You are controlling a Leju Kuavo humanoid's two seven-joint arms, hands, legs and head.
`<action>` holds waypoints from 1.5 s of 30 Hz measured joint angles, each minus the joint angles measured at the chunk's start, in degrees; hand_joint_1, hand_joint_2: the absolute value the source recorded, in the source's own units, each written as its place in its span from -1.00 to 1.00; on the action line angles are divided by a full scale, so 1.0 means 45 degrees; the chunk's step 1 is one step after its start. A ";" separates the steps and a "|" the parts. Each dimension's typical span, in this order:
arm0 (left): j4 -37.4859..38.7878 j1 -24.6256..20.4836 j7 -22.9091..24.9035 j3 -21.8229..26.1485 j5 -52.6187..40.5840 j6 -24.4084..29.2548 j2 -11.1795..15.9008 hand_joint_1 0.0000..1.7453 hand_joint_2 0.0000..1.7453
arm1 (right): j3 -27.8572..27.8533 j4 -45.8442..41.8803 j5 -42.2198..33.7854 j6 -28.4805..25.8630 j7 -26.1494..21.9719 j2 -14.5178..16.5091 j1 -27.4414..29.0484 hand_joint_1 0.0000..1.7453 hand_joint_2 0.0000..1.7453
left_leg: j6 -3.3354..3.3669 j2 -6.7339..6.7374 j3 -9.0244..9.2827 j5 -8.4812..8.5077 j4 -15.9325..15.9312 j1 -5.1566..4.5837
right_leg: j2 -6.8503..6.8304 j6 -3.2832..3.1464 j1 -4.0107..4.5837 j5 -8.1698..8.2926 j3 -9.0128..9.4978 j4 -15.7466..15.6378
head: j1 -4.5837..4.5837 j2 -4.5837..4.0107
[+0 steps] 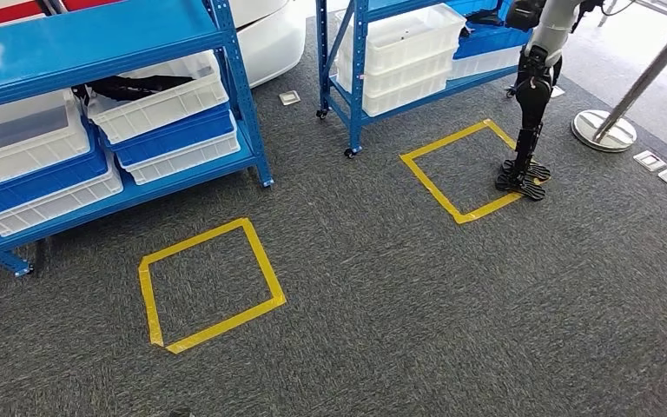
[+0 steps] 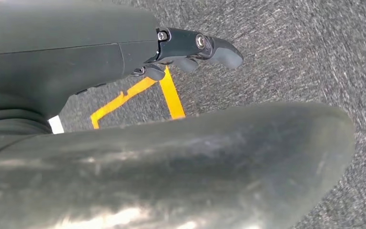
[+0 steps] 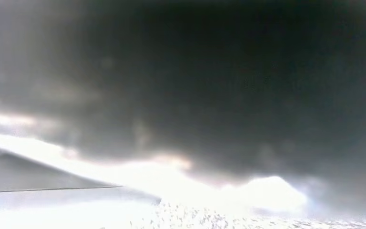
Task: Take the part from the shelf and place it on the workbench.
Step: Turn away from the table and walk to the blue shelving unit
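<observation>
A blue shelf (image 1: 95, 35) stands at the far left with white and blue bins. One white bin (image 1: 161, 109) holds a dark part (image 1: 135, 87). My left hand (image 2: 181, 95) hangs over the grey carpet: its thick grey thumb (image 2: 195, 162) lies apart from its dark fingers (image 2: 190, 47), with nothing between them. In the right wrist view a dark blurred mass sits close to the camera above a bright glare, so I cannot tell how the right hand stands.
A second blue shelf (image 1: 399, 52) on wheels stands at the back. Another robot (image 1: 530, 104) stands beside it in a yellow taped square (image 1: 465, 169). A nearer yellow square (image 1: 208, 282) marks the carpet. At the right is a pole base (image 1: 604, 130).
</observation>
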 joint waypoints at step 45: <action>0.0010 -0.0081 -0.0057 0.0191 -0.0193 -0.0208 -0.0120 -1.00 -1.00 | -0.0154 0.0000 0.0057 0.0078 -0.0170 -0.0106 0.0027 -1.00 -1.00 | 0.0711 -0.1280 0.0470 0.0754 -0.1630 -0.0047 | 0.1039 0.0659 -0.0057 -0.0971 -0.1225 0.2528 | 0.0155 0.0000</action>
